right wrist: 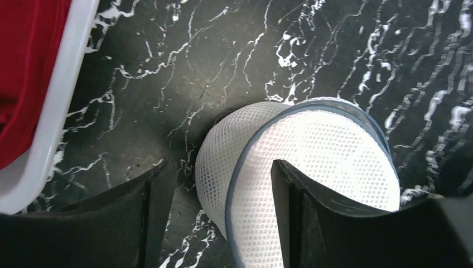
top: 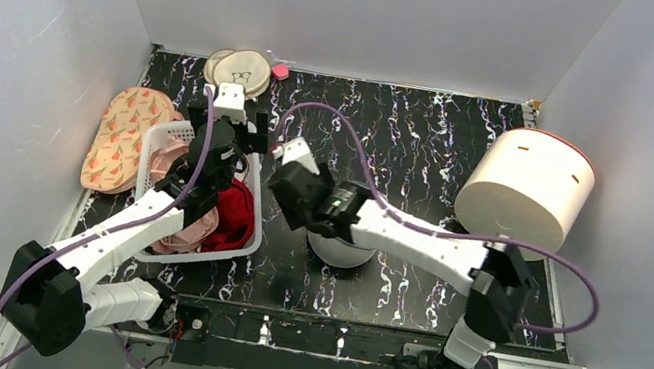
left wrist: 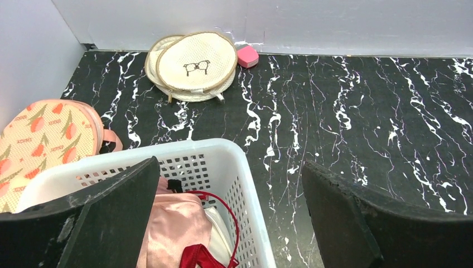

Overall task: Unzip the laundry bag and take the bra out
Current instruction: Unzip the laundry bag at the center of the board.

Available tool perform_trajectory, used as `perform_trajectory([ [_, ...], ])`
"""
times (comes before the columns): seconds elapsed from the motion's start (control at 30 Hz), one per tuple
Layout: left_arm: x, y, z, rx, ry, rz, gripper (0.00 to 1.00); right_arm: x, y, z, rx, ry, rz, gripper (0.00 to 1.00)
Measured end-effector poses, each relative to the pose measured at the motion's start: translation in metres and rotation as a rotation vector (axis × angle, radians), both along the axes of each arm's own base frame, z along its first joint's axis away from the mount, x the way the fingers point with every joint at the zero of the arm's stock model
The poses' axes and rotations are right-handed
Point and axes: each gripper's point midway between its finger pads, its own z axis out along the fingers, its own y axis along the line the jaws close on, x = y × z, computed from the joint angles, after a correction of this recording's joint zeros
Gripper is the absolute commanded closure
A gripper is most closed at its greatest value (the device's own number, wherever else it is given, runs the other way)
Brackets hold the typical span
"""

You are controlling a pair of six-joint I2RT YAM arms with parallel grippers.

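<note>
Slippage is the main worry. The laundry bag stands upright on the black marbled surface, beneath the right arm. It looks light enough to skid or tip over if a finger nudges the mesh instead of catching the grey zipper rim. The right pincer is spread: one finger stands over the mesh, the other is on the basket side, apart from the bag, and it pinches nothing. Whether the zipper is undone, or a bra lies inside, I cannot tell.

The left pincer is spread wide and empty above the white basket of pink and red garments, so nothing steadies the bag. That basket sits near the bag's left and could block a sideways pull. The cream drum, the round mesh discs and the peach-print pouch lie well apart.
</note>
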Motion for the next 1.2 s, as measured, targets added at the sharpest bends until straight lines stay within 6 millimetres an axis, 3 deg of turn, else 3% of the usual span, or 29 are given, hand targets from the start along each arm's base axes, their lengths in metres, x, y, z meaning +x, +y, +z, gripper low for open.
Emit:
perform_trajectory([
  [0.1, 0.001, -0.001, -0.003, -0.003, 0.008, 0.001, 0.02, -0.003, 0.009, -0.011, -0.122, -0.056, -0.023, 0.52],
  [0.3, 0.001, -0.001, -0.006, -0.003, 0.016, 0.003, 0.02, -0.017, 0.002, -0.039, -0.310, -0.095, -0.034, 0.55],
  [0.43, 0.001, -0.001, -0.006, -0.003, 0.017, 0.003, 0.02, -0.010, -0.011, -0.038, -0.350, -0.121, -0.083, 0.52],
  [0.63, 0.001, -0.001, -0.006, -0.007, 0.017, 0.003, 0.02, -0.005, -0.015, -0.034, -0.353, -0.141, -0.103, 0.46],
  [0.83, 0.001, -0.001, -0.007, -0.006, 0.021, 0.003, 0.02, -0.006, -0.014, -0.021, -0.307, -0.152, -0.105, 0.40],
  [0.97, 0.001, -0.002, -0.006, -0.008, 0.021, 0.000, 0.02, -0.011, -0.013, -0.001, -0.184, -0.160, -0.090, 0.33],
  [1.1, 0.001, -0.002, -0.007, -0.007, 0.026, 0.000, 0.02, -0.012, -0.017, 0.027, -0.073, -0.200, -0.092, 0.33],
  [1.2, 0.001, -0.002, -0.008, -0.007, 0.029, 0.000, 0.02, -0.009, -0.017, 0.031, -0.052, -0.210, -0.104, 0.35],
])
